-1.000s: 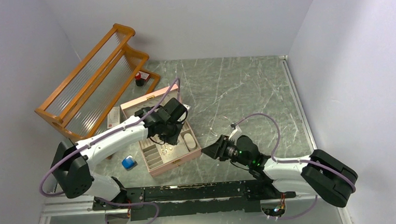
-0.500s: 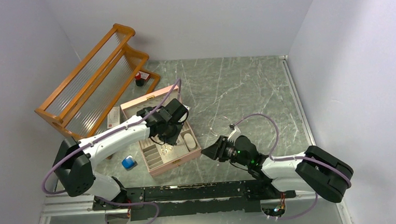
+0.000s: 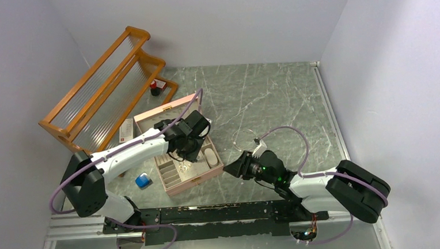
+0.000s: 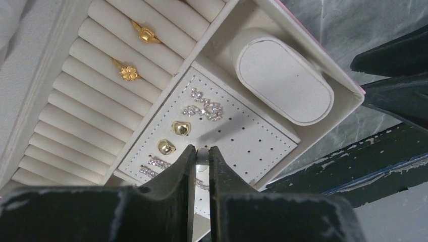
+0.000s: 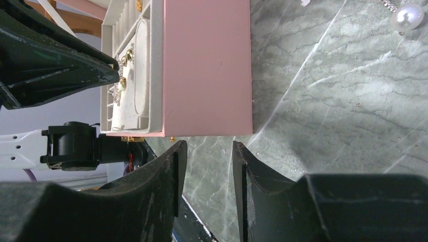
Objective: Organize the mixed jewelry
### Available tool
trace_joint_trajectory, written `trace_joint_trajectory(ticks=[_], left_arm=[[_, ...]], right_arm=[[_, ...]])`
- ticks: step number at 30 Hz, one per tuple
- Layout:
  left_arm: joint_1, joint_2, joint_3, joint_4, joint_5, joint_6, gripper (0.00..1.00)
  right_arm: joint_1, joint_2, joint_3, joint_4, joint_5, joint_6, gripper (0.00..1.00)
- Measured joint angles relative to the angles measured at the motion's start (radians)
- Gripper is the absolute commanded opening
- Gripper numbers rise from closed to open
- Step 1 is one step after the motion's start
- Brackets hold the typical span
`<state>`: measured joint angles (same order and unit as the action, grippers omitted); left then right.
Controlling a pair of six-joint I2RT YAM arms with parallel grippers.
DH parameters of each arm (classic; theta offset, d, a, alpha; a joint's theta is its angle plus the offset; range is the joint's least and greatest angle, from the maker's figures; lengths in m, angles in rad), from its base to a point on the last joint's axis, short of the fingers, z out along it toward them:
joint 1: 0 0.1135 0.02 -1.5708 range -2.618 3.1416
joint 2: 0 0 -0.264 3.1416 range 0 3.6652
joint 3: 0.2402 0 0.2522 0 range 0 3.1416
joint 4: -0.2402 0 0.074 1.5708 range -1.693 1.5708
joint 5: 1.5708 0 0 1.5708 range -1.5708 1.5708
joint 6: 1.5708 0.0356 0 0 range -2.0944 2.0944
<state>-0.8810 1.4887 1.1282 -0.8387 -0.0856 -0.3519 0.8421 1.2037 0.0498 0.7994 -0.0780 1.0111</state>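
The left end effector (image 4: 202,151) hangs over the open pink box (image 3: 200,175), its jaws drawn to a narrow slit above the perforated panel (image 4: 242,141). Whether a tiny piece is pinched in that slit is too small to tell. Much of the jewelry is already sorted. Two gold rings (image 4: 146,34) sit in the ring rolls at 11 o'clock of the panel, while gold studs (image 4: 181,127) and sparkly silver pieces (image 4: 204,108) are seated on the panel itself. An oval cushion (image 4: 285,83) lies at 2 o'clock of it. Out on the desk (image 3: 274,98), a thin wire hoop (image 3: 241,137) lies at about 2 o'clock from the box, and the right wrist view shows a pearl piece (image 5: 406,17) loose on the stone. The right end effector (image 5: 207,151) waits at 3 o'clock of the box, jaws moderately apart and empty, close to the pink wall. The risks look plain. If the left fingers descend off line, they could knock a seated stud loose or drop a piece between the holes. A small forward drift of the right arm could shove the box and spoil that aim.
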Motion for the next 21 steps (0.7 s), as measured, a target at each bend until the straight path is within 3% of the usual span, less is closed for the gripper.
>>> trace_joint_trajectory(ticks=[21], left_arm=[[0.0, -0.001, -0.024, 0.018, -0.002, -0.003, 0.07]], right_arm=[[0.001, 0.009, 0.003, -0.003, 0.0, 0.002, 0.42]])
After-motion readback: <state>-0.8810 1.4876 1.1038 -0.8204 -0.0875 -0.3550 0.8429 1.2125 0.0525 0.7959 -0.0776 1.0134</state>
